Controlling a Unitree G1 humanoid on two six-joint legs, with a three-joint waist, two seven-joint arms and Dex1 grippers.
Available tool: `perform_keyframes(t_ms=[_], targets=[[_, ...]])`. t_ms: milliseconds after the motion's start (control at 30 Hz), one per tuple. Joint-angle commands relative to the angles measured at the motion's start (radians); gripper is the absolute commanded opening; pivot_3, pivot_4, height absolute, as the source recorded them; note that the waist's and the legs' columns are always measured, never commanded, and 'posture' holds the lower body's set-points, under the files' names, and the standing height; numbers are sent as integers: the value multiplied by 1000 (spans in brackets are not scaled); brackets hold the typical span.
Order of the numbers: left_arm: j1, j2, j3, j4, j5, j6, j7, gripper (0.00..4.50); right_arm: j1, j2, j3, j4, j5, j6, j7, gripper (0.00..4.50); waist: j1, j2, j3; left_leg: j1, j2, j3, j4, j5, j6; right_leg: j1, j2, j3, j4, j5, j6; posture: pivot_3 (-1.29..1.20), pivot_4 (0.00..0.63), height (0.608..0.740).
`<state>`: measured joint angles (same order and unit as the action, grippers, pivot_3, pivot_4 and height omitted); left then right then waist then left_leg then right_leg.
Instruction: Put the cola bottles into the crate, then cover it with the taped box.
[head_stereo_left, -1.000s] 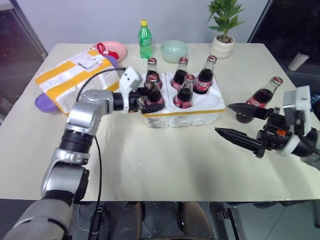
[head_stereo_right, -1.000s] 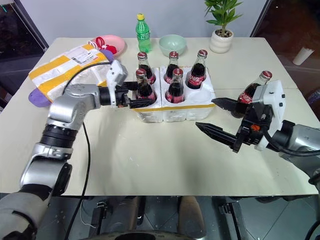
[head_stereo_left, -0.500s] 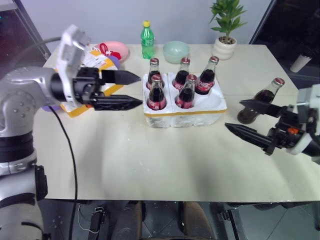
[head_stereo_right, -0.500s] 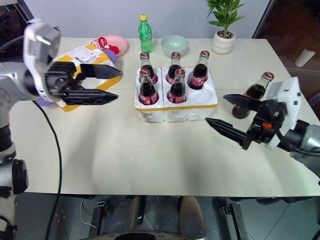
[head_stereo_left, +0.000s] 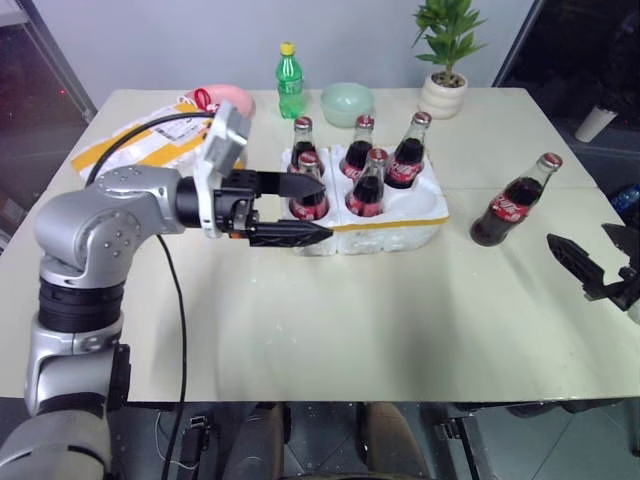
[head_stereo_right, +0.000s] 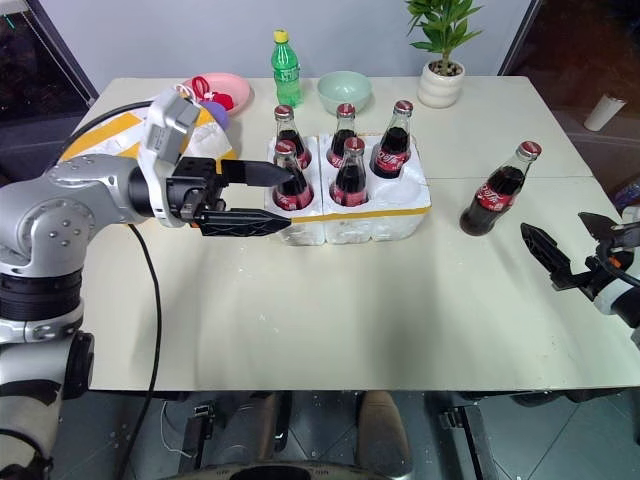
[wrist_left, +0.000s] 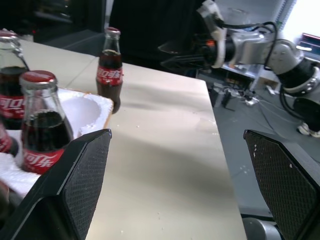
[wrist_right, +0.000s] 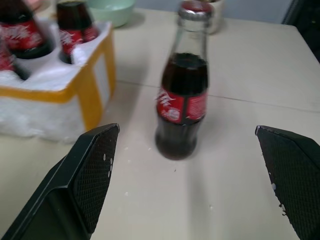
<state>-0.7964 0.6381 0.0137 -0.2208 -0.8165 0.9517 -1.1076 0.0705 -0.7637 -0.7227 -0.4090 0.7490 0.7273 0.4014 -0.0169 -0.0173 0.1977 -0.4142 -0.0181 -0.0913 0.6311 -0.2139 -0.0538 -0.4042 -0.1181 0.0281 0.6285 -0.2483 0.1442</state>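
Five small glass cola bottles (head_stereo_right: 349, 172) stand in the white styrofoam crate (head_stereo_right: 352, 218); the sixth (head_stereo_right: 494, 189) waits on the worktop (head_stereo_right: 330, 310) before the right claw (head_stereo_right: 565, 249), fingers apart. The left claw (head_stereo_right: 257, 198) is also apart, empty. The yellow-taped styrofoam box (head_stereo_left: 140, 140) lies behind, unused.

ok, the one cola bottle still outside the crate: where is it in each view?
Left eye: cola bottle right of the crate.
Right eye: right of crate.
Left wrist: beyond the crate's corner.
Right wrist: centre, between the fingers.
Shared landmark: the crate's yellow band.

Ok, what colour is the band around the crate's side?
Yellow, on the white crate; the right wrist view shows it best.
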Motion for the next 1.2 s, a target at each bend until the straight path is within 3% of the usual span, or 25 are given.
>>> perform_keyframes(t_ms=[33, 267, 933, 1033, 1100, 1200], targets=[[-20, -6, -6, -15, 6, -31, 7, 4433, -87, 11, 72, 66, -34, -43, -2, 4500, 2, 0, 0, 0, 0, 0, 0, 0, 0, 0, 0, 0, 0, 0, 0, 0, 150, 739], [-16, -10, -18, -23, 17, -52, 21, 4433, -235, 36, 212, 229, -119, -99, 20, 4500, 3, 0, 0, 0, 0, 0, -1, 0, 0, 0, 0, 0, 0, 0, 0, 0, 150, 739], [4, 14, -1, -63, 13, -57, 74, 4433, -556, 83, 378, 707, -318, -318, 95, 4500, -3, 1, 1, 1, 0, 0, -2, 0, 0, 0, 0, 0, 0, 2, 4, 0, 150, 739], [0, 18, -2, -61, 15, -57, 75, 4500, -583, 93, 379, 759, -333, -358, 98, 3597, 0, 1, 1, 1, 0, 0, -2, 0, 0, 0, 0, 0, 0, 2, 4, 0, 150, 739], [-5, 17, 2, -55, 11, -55, 80, 4500, -596, 98, 381, 772, -336, -369, 104, 2721, -1, 1, 1, 1, 0, 0, -2, 0, 0, 0, 0, 0, 0, 2, 4, 0, 150, 739], [-4, 18, 3, -52, 13, -59, 86, 4500, -609, 101, 376, 779, -346, -389, 96, 2736, -3, 1, 1, 1, 0, 0, -1, 0, 0, 0, 0, 0, 0, 2, 4, 0, 150, 739]])
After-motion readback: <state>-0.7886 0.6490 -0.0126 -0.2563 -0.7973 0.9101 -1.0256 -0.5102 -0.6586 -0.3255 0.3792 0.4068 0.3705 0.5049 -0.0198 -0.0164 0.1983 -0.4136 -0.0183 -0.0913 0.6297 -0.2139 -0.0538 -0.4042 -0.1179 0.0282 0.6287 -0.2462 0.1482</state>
